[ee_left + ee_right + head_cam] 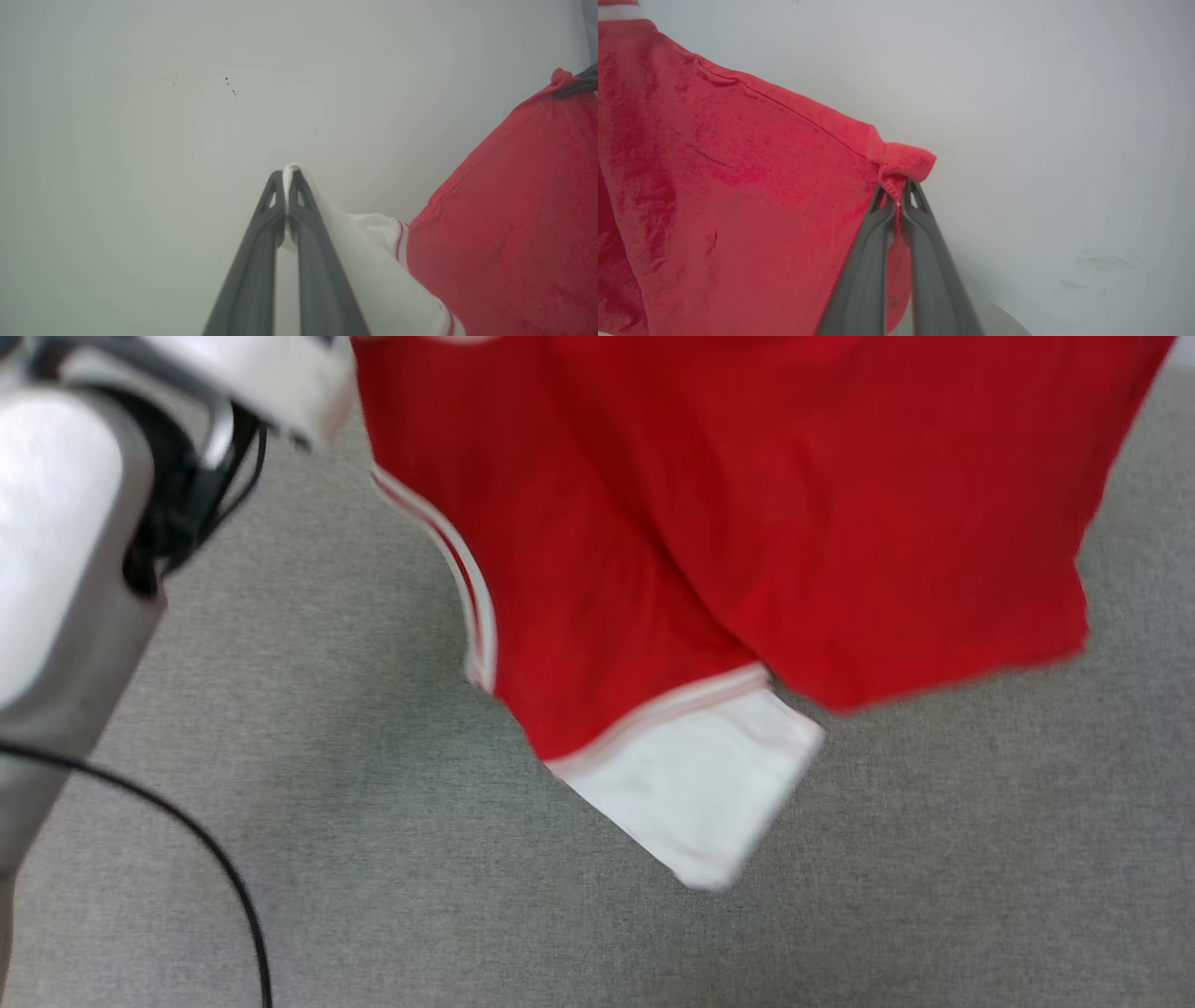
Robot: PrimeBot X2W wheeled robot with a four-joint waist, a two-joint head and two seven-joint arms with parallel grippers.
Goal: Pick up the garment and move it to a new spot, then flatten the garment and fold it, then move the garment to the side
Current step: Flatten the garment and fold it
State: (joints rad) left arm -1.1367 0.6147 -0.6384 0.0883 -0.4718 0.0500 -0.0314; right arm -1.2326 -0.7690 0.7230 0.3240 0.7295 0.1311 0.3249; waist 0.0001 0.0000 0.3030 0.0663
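The garment (747,523) is held up clear of the grey surface (280,756), spread between the two arms, with one white sleeve (700,784) dangling lowest. The left gripper (286,179) is closed tight on a fold of white cloth, and the right gripper (899,191) is pinched together on a bunched red edge. The pick-up is judged done and the carry to a new spot seems to be in hand, but nothing is laid down yet, so flattening, folding and the move aside are all left.
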